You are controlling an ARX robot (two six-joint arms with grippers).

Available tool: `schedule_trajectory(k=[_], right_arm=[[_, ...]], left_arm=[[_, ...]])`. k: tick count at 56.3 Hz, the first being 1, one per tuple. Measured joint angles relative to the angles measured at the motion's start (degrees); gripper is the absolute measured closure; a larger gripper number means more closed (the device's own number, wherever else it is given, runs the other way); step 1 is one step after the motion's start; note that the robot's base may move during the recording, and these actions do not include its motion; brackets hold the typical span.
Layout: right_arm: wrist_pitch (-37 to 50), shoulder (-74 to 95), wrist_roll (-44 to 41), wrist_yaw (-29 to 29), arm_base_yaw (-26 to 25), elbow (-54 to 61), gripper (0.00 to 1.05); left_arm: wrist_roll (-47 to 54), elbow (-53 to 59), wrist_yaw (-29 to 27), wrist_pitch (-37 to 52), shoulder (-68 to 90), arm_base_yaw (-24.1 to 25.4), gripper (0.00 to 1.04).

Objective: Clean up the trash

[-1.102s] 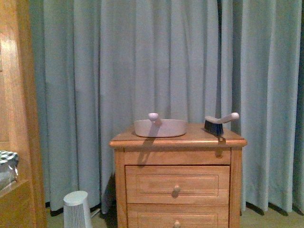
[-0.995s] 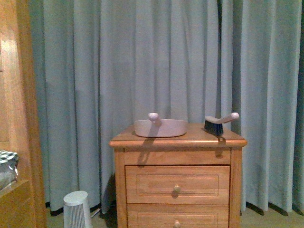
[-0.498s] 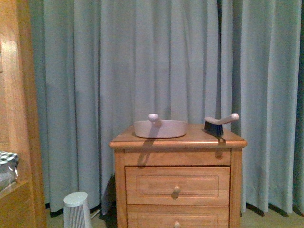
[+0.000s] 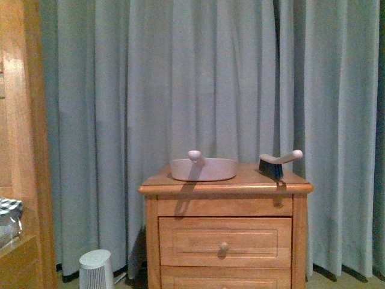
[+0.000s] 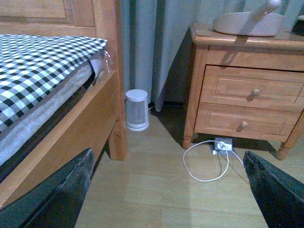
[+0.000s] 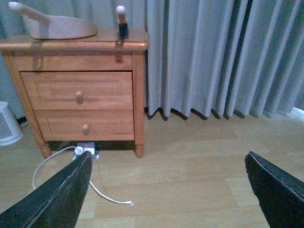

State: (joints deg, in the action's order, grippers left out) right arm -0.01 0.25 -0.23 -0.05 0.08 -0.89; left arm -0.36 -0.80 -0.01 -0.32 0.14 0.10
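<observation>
**Trash unseen, both pincers released**

I can't spot the crumpled white paper wad in any view. My left pincer (image 5: 167, 159) and right pincer (image 6: 168, 159) gape wide. Ahead of them, a wooden two-drawer nightstand (image 4: 225, 241) carries a pinkish plastic dustpan (image 4: 204, 170) and a dark-bristled hand brush (image 4: 274, 164).

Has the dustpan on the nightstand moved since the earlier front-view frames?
No. The dustpan keeps its spot on the nightstand beside the brush; only the camera view shifted.

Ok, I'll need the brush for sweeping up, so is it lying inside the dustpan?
No, the brush sits by itself on the nightstand top, clear of the dustpan beside it.
</observation>
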Motion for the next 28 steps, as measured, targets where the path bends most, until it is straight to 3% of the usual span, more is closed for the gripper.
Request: schedule_trajectory(k=[28], right_arm=[[0.0,0.0,0.0,0.0,0.0,0.0,0.07]], left_arm=[[0.0,0.0,0.0,0.0,0.0,0.0,0.08]])
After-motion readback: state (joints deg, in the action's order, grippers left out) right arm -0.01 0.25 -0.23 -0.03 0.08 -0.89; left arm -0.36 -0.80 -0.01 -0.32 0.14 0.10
